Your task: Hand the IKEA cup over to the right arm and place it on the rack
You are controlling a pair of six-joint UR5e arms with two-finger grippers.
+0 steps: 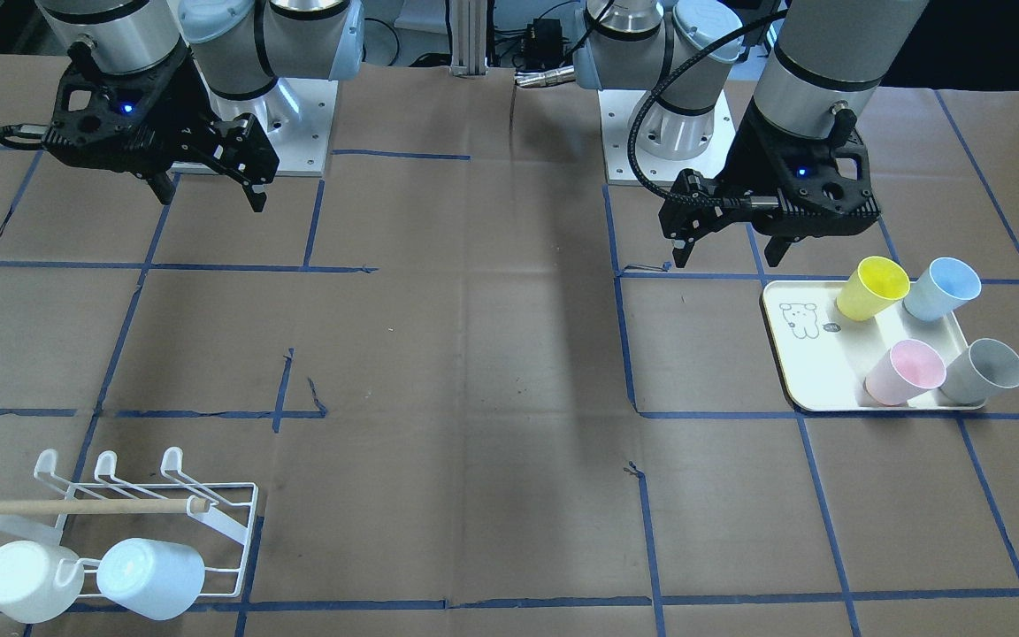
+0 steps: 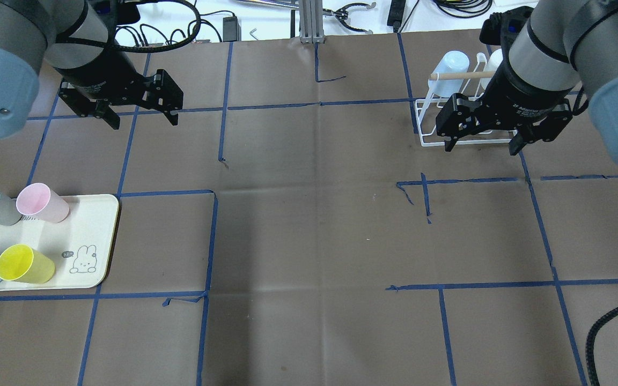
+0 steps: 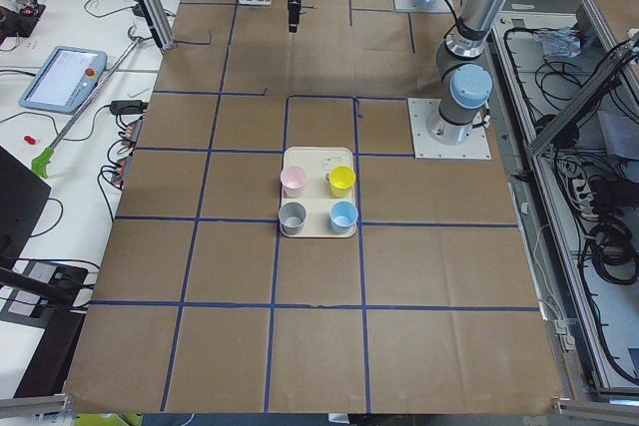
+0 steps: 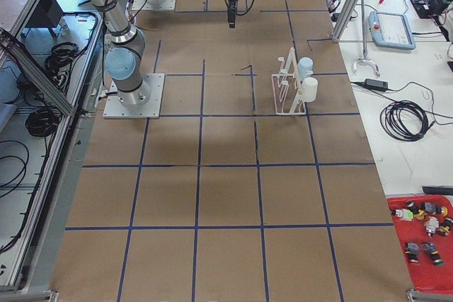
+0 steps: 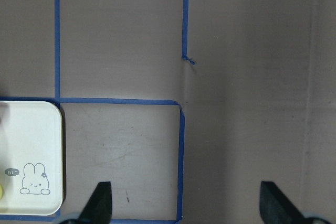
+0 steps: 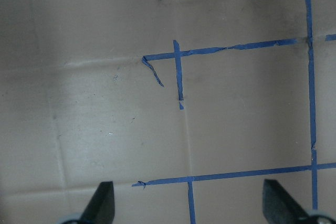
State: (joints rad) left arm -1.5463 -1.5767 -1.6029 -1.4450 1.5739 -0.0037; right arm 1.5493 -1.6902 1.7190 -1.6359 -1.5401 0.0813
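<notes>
Left pincer [image 2: 144, 123] hangs wide open and empty above the counter [image 2: 309, 241], near the tray [image 2: 94, 236] on which the IKEA cups [image 2: 43, 202] stand, none yet taken. Right pincer [image 2: 480, 149], likewise spread and empty, hovers beside the rack [image 2: 467, 143], apparently staged for the handover. Two pale cups [image 1: 151, 577] already occupy the rack.

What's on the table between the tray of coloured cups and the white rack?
Only bare brown paper with blue tape lines; the overhead view shows it.
</notes>
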